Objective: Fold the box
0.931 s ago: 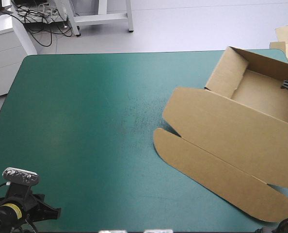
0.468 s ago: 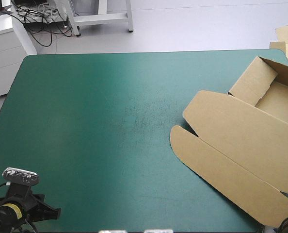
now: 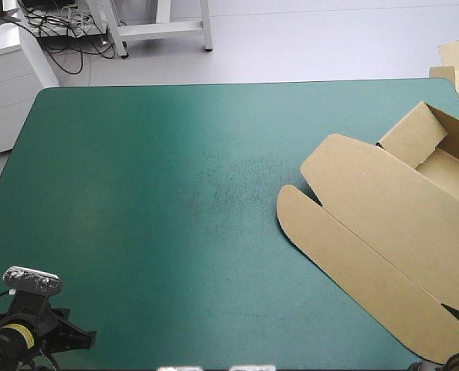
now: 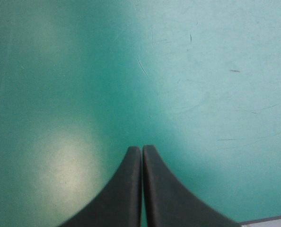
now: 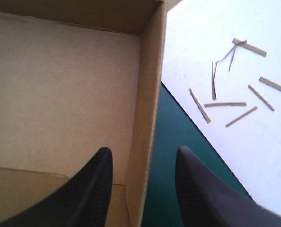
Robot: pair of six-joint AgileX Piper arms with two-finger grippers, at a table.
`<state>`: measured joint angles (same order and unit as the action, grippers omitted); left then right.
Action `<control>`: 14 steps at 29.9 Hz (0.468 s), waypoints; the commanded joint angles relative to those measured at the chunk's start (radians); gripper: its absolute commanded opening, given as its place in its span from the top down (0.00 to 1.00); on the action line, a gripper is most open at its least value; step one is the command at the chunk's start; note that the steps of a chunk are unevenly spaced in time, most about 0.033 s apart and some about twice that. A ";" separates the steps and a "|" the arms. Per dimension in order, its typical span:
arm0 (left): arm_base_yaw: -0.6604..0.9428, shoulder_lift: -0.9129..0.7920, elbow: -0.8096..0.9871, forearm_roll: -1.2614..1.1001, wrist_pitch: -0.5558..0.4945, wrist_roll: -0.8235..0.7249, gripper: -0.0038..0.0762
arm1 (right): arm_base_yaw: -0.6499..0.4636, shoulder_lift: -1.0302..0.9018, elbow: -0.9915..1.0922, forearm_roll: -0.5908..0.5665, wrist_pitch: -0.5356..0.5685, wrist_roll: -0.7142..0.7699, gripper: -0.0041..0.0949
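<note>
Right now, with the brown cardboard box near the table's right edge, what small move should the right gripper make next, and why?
Probably close the right gripper on the brown cardboard box's raised wall: its black fingers stand open on either side of that wall, one inside the tray, one outside over the teal-green cover.

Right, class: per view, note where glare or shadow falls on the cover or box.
Left wrist view: a pale glare patch on the teal-green cover beside the shut left gripper. High view: a soft sheen on the cover toward its far edge, no strong shadow by the box. Right wrist view: the box's wall ahead of the right gripper lies in shade.
</note>
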<state>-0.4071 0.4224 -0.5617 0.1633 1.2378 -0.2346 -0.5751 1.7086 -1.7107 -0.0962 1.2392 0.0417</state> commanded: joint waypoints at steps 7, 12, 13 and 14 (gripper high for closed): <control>-0.005 0.010 -0.026 0.017 -0.069 -0.004 0.96 | 0.006 -0.319 0.014 0.233 0.015 -0.072 0.86; -0.005 0.003 -0.013 0.005 -0.094 -0.013 0.96 | 0.133 -0.519 0.172 0.277 0.015 -0.129 0.96; -0.005 -0.004 -0.006 -0.004 -0.107 -0.013 0.96 | 0.168 -0.562 0.210 0.272 0.015 -0.129 0.96; -0.005 -0.009 0.003 -0.009 -0.117 -0.013 0.96 | 0.205 -0.606 0.249 0.269 0.015 -0.129 0.96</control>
<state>-0.4071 0.4187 -0.5514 0.1574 1.1908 -0.2355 -0.4369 1.2141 -1.5194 0.1685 1.2458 -0.0708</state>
